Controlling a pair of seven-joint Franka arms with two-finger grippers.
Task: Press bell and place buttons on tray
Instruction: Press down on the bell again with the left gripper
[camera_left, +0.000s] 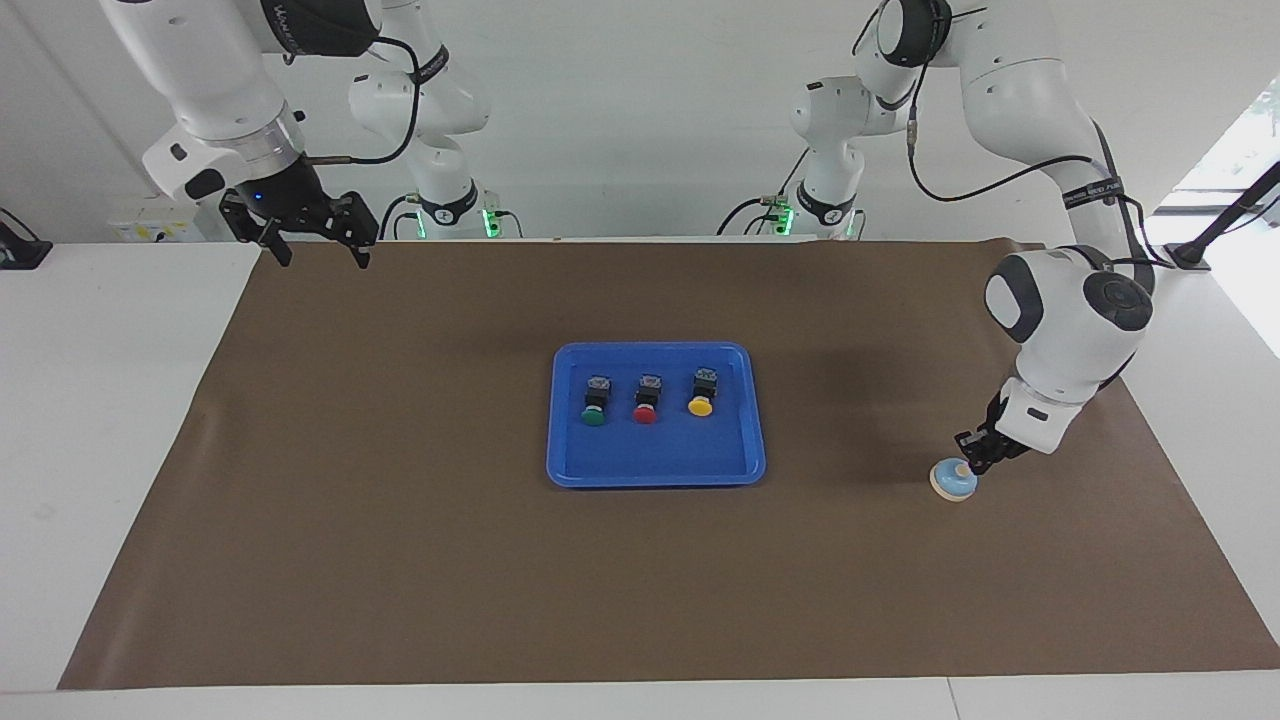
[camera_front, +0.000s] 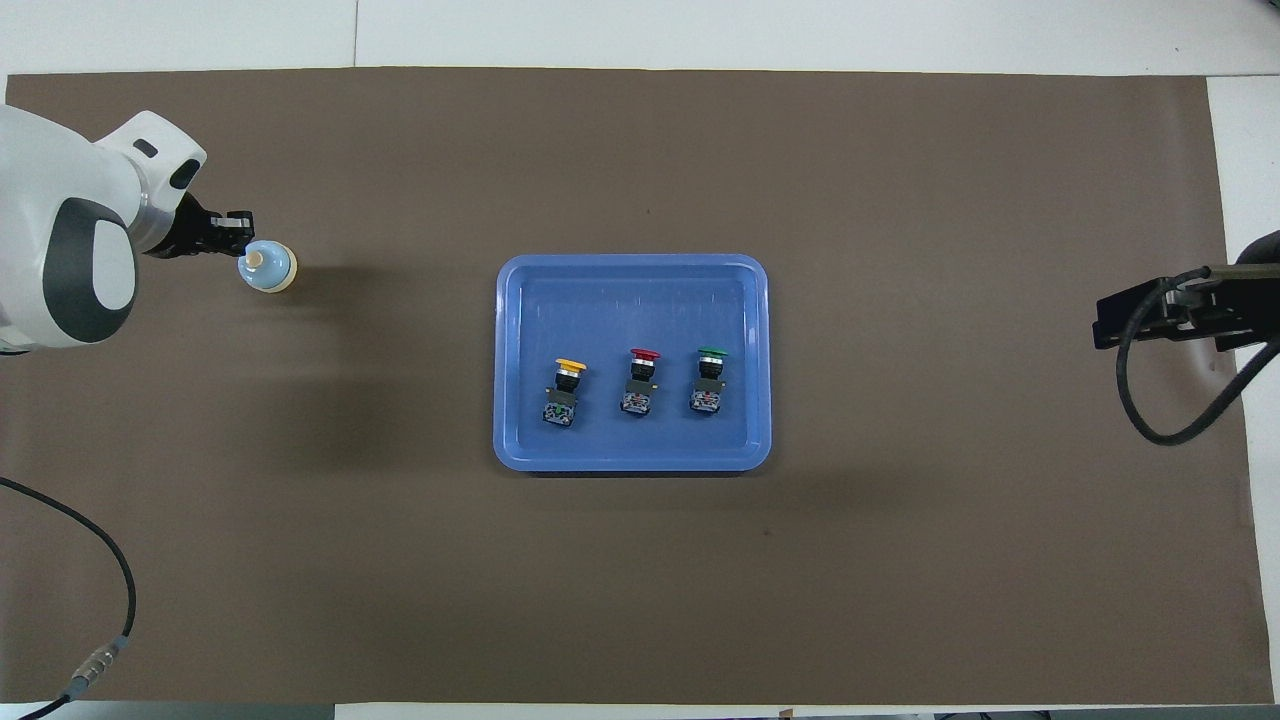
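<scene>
While your left gripper (camera_left: 972, 462) sits down at the bell (camera_left: 953, 480), its fingertips meet the cream knob; they are together. Well away from that gripper, toward the right arm's end, the blue tray (camera_left: 570, 465) holds the yellow button (camera_left: 702, 391), red button (camera_left: 647, 398) and green button (camera_left: 594, 401) in a row. Your right gripper (camera_left: 318, 255) waits raised over the mat's edge, fingers apart.

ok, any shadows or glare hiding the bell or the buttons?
Facing view: soft shadows on the mat beside the tray and the bell; nothing hidden. Overhead view: the same, the buttons evenly lit, no glare on them.
</scene>
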